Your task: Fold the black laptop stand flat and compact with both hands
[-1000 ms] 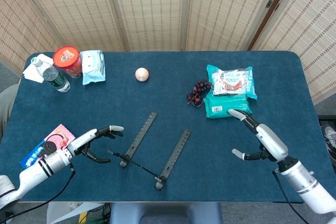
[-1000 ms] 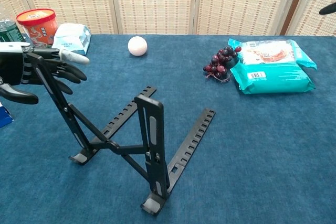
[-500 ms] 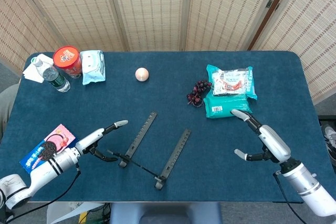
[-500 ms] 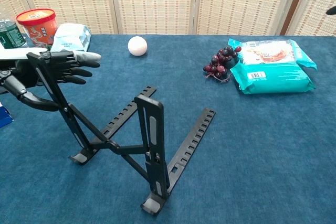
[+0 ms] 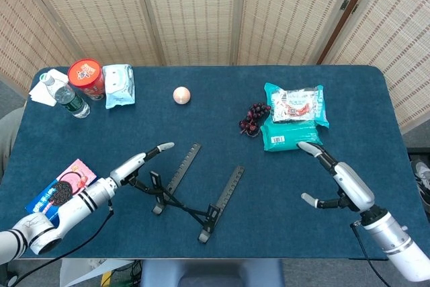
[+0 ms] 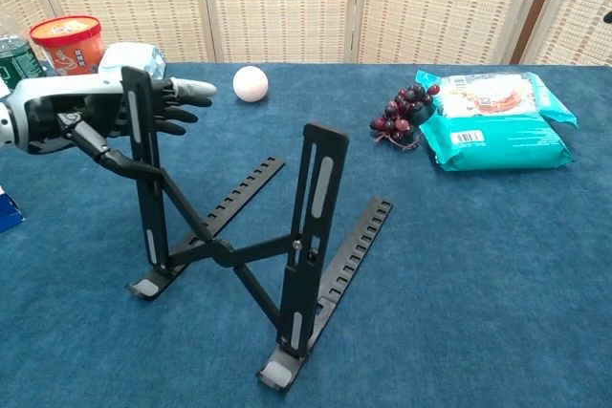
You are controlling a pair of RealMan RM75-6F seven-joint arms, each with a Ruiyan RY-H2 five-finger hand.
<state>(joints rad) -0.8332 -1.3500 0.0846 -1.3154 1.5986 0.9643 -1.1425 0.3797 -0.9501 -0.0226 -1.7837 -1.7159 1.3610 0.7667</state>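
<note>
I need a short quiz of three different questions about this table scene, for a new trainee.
1. True or false: the right hand grips the laptop stand.
2. Which lies nearest the grapes? A) red cup B) teal packs C) water bottle
3. Fill in: the white ball lies on the blue ____.

Key: 1 false, it is apart from the stand, fingers spread. 2 B. 3 table.
</note>
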